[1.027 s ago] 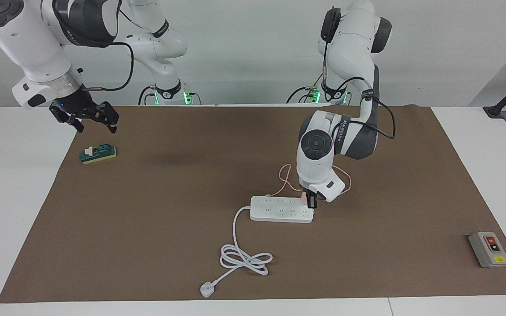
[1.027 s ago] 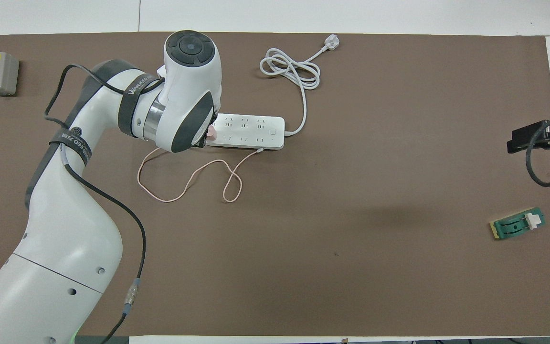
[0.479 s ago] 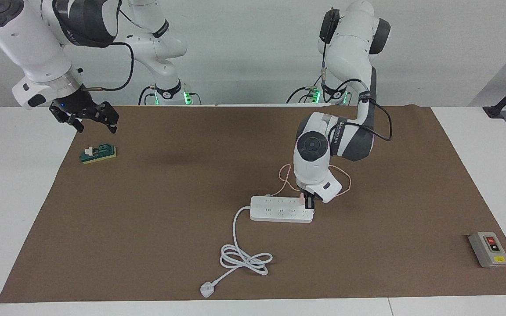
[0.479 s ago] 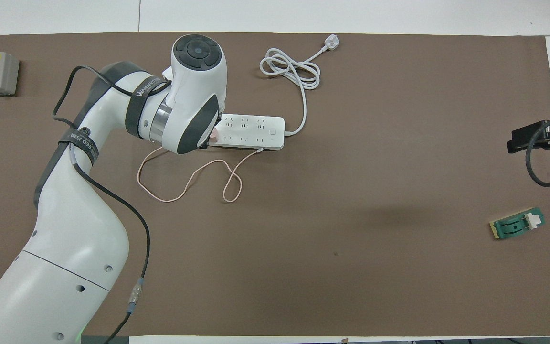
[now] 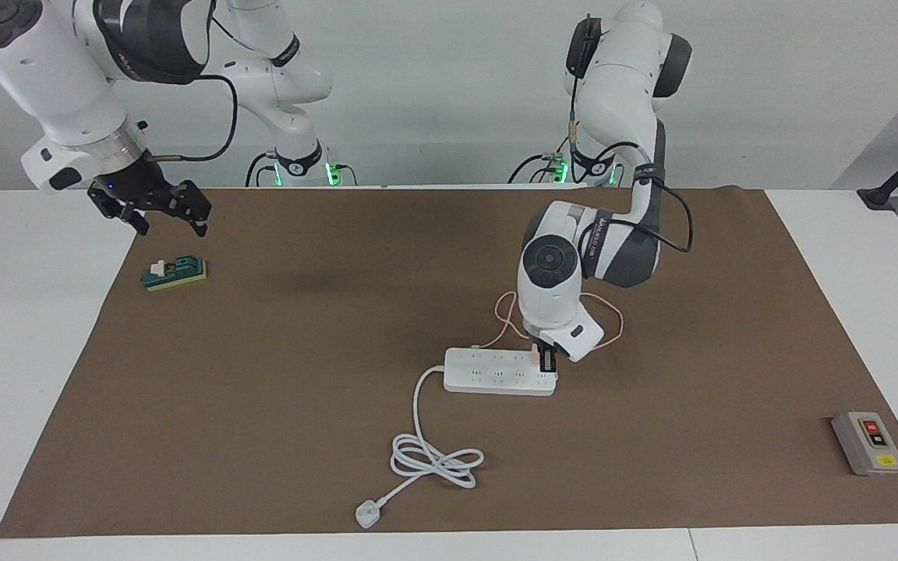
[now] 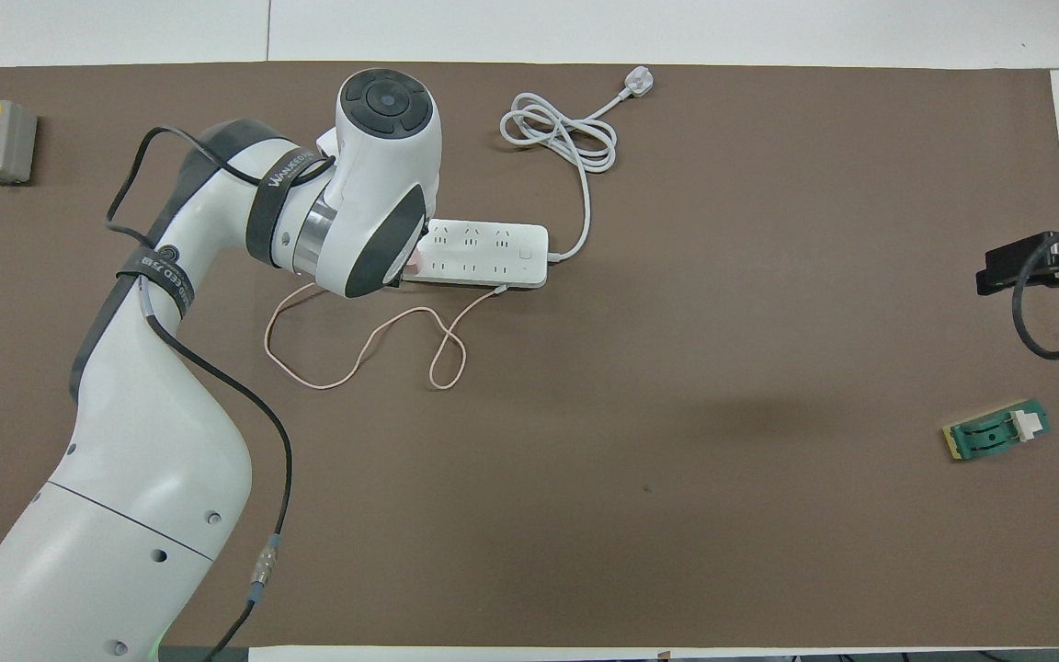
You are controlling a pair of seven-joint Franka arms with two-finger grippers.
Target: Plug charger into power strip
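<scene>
The left arm reaches from its base out over the brown mat, the elbow bent and the wrist turned straight down above the end of the power strip that lies toward the left arm's end of the counter. The left claw points down at this end of the strip, and it is pressed together on the charger. From the charger only a small pink corner shows beside the fingers, at the 9 o'clock side of them in the facing view, and it sits on the top of the strip. In the overhead view the wrist covers the claw, and a bit of pink shows at the edge of the wrist.

The thin pink cable makes loose loops on the mat, nearer to the robots than the strip. The white cord of the strip is coiled farther from the robots, with its plug at the end.

The right arm waits, raised over the edge of the mat at its own end of the counter. The right claw is spread wide and holds nothing. A green block lies on the mat below it, at about 5 o'clock from the claw in the facing view. A grey switch box stands on the mat toward the left arm's end.
</scene>
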